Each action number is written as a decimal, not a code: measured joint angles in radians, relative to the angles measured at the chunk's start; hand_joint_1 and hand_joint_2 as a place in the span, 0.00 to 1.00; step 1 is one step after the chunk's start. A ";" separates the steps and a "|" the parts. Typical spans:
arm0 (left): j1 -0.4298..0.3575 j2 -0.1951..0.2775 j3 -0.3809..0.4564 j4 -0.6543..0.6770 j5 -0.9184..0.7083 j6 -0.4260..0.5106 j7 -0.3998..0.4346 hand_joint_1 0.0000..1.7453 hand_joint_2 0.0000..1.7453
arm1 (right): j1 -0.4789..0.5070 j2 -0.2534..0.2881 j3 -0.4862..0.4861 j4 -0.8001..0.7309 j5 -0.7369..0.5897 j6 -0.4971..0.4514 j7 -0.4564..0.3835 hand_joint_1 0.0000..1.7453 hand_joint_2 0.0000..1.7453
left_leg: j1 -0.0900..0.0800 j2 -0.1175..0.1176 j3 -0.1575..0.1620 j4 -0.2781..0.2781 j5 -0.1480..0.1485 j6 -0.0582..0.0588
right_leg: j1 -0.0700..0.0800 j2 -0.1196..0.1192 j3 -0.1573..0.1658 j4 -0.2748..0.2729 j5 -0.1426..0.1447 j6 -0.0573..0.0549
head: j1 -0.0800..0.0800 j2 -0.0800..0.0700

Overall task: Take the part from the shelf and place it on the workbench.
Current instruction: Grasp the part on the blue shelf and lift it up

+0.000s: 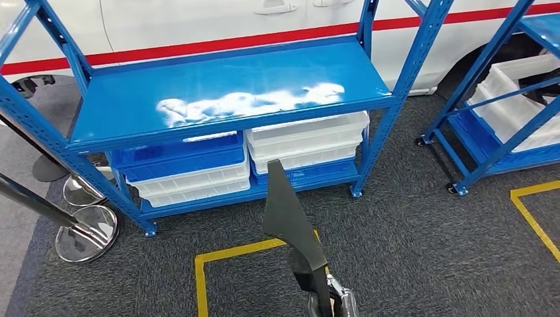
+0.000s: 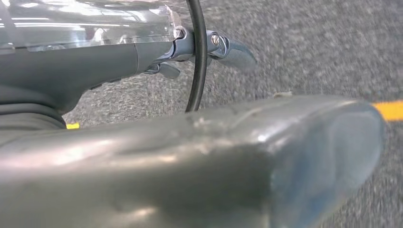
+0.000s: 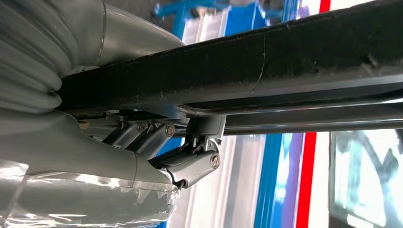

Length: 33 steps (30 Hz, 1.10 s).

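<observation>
Right hand (image 3: 157, 156) has its fingers wrapped on the part (image 1: 288, 211), a long dark flat piece with a pointed tip, holding it up in front of the body over the carpet with the yellow floor tape (image 1: 228, 254) underneath. So my read is the pickup's done and we're in the carry. Left hand (image 2: 199, 47) is hanging over the carpet; fingers look loosely apart with nothing in them, but the thumb blocks most of it, so I can't really tell. Past the part is the blue shelf (image 1: 231, 89) with a bare top deck, white glare across its surface, and white bins (image 1: 307, 139) and a blue bin (image 1: 178, 155) stacked on the bottom deck, then a white car with a red stripe (image 1: 231, 43) behind. To do this well I'd keep the grip firm near the base and swing the long tip wide of the shelf posts. Right wrist view shows the grip up close, which the head view barely catches; the head view gives the layout.
</observation>
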 joint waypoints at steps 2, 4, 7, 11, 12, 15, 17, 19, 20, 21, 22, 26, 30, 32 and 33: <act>0.000 -0.003 0.000 0.000 -0.005 -0.005 -0.002 0.00 0.00 | 0.006 0.010 -0.014 0.000 0.009 -0.002 -0.001 1.00 1.00 | -0.004 -0.008 0.019 -0.035 0.000 0.005 | -0.003 0.020 -0.007 0.000 0.009 0.013 | 0.000 0.000; -0.002 -0.007 0.000 0.000 -0.009 -0.011 -0.004 0.00 0.00 | 0.015 0.019 -0.030 0.000 0.017 -0.003 -0.002 1.00 1.00 | -0.002 0.014 0.019 -0.050 0.008 0.013 | -0.004 0.023 -0.015 0.004 0.013 0.026 | 0.000 0.000; -0.002 -0.014 0.000 0.000 -0.015 -0.014 -0.005 0.00 0.00 | 0.025 0.025 -0.051 -0.001 0.028 0.003 -0.002 1.00 1.00 | 0.002 0.056 0.016 -0.065 0.024 0.027 | -0.008 -0.046 -0.064 0.106 -0.059 0.041 | 0.001 0.000; 0.006 -0.014 0.004 0.000 -0.035 -0.013 -0.008 0.00 0.00 | 0.035 0.039 -0.080 -0.002 0.055 0.033 -0.003 1.00 1.00 | 0.001 0.118 0.005 -0.059 0.026 0.028 | -0.021 -0.078 -0.125 0.265 -0.124 0.059 | 0.001 0.000; 0.004 -0.014 0.005 0.000 -0.040 -0.013 -0.011 0.00 0.00 | 0.038 0.042 -0.089 -0.005 0.061 0.038 -0.002 1.00 1.00 | 0.002 0.132 0.004 -0.056 0.024 0.025 | -0.024 -0.084 -0.101 0.232 -0.100 0.062 | 0.001 0.000; -0.001 -0.013 0.006 0.000 -0.055 -0.011 -0.018 0.00 0.00 | 0.040 0.050 -0.104 -0.016 0.071 0.044 -0.003 1.00 1.00 | 0.000 0.163 0.003 -0.039 0.013 0.008 | -0.022 -0.141 0.002 0.054 -0.035 0.055 | 0.001 0.000; -0.006 -0.009 0.007 0.000 -0.063 -0.008 -0.022 0.00 0.00 | 0.039 0.056 -0.111 -0.025 0.074 0.050 -0.003 1.00 1.00 | -0.005 0.179 0.005 -0.032 0.008 -0.005 | -0.016 -0.159 0.015 0.020 -0.033 0.037 | 0.000 0.000; -0.014 -0.005 0.013 0.000 -0.067 -0.007 -0.029 0.00 0.00 | 0.039 0.060 -0.119 -0.035 0.073 0.057 -0.003 1.00 1.00 | -0.003 0.191 0.006 -0.031 0.007 -0.016 | -0.015 -0.137 0.007 0.020 -0.027 0.020 | 0.000 0.000; -0.018 -0.004 0.017 0.000 -0.069 -0.008 -0.033 0.00 0.00 | 0.037 0.061 -0.121 -0.041 0.070 0.059 -0.003 1.00 1.00 | 0.000 0.179 0.004 -0.024 -0.002 -0.022 | -0.016 -0.127 0.005 0.018 -0.024 0.012 | 0.000 0.000; -0.021 -0.003 0.020 0.000 -0.070 -0.009 -0.038 0.00 0.00 | 0.035 0.063 -0.124 -0.046 0.068 0.060 -0.003 1.00 1.00 | 0.003 0.156 -0.005 -0.002 -0.022 -0.026 | -0.016 -0.116 0.002 0.016 -0.020 0.005 | 0.000 0.000; -0.022 0.000 0.023 0.000 -0.070 -0.010 -0.042 0.00 0.00 | 0.032 0.065 -0.125 -0.051 0.065 0.060 -0.003 1.00 1.00 | 0.004 0.126 -0.024 0.042 -0.053 -0.029 | -0.016 -0.105 0.000 0.015 -0.016 -0.001 | 0.000 0.000; -0.019 0.012 0.035 0.000 -0.077 -0.013 -0.060 0.00 0.00 | 0.019 0.067 -0.129 -0.059 0.055 0.060 -0.003 1.00 1.00 | 0.002 0.066 -0.120 0.253 -0.132 -0.021 | -0.005 -0.047 -0.010 0.016 -0.008 -0.015 | 0.000 0.000; -0.024 0.028 0.044 0.000 -0.113 -0.026 -0.084 0.00 0.00 | -0.002 0.066 -0.131 -0.058 0.073 0.039 -0.003 1.00 1.00 | -0.003 0.009 -0.043 0.064 -0.004 0.009 | 0.003 0.014 -0.010 0.021 -0.004 -0.013 | 0.000 0.000; -0.028 0.044 0.045 0.000 -0.148 -0.031 -0.091 0.00 0.00 | -0.018 0.065 -0.130 -0.051 0.092 0.036 -0.003 1.00 1.00 | -0.006 -0.023 -0.020 0.007 0.012 0.021 | 0.000 0.040 -0.018 0.023 0.003 -0.002 | 0.000 0.000; -0.033 0.053 0.042 0.000 -0.167 -0.032 -0.092 0.00 0.00 | -0.023 0.064 -0.130 -0.046 0.098 0.041 -0.003 1.00 1.00 | -0.007 -0.018 -0.018 -0.002 0.012 0.023 | -0.003 0.052 -0.023 0.022 0.008 0.006 | 0.000 0.000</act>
